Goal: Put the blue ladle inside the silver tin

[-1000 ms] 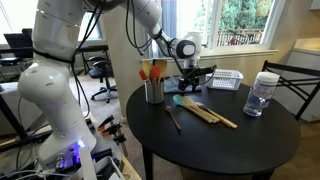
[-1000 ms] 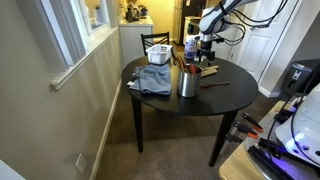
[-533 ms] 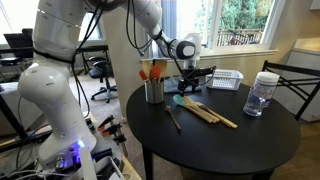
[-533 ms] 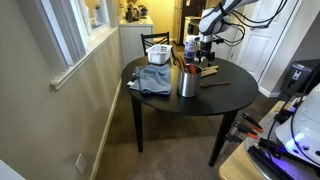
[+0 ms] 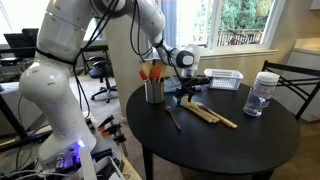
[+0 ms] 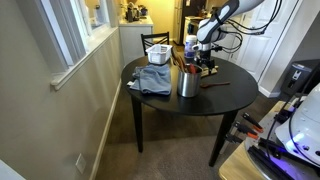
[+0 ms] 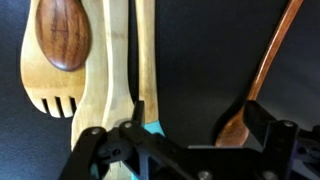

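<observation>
The blue ladle lies on the black round table next to pale wooden spatulas. In the wrist view the ladle's wooden handle and part of its turquoise head show, beside my left finger. The silver tin stands upright at the table's edge with orange-red utensils in it; it also shows in an exterior view. My gripper is low over the ladle, just beside the tin. In the wrist view the gripper is open and empty, its fingers apart over the utensils on the table.
A dark wooden spoon lies near my right finger. The wooden spatulas and a wooden fork lie side by side. A white slatted basket, a clear plastic jar and a blue-grey cloth are on the table.
My gripper has come down from above the table to just over the blue ladle. The objects on the table have not moved.
</observation>
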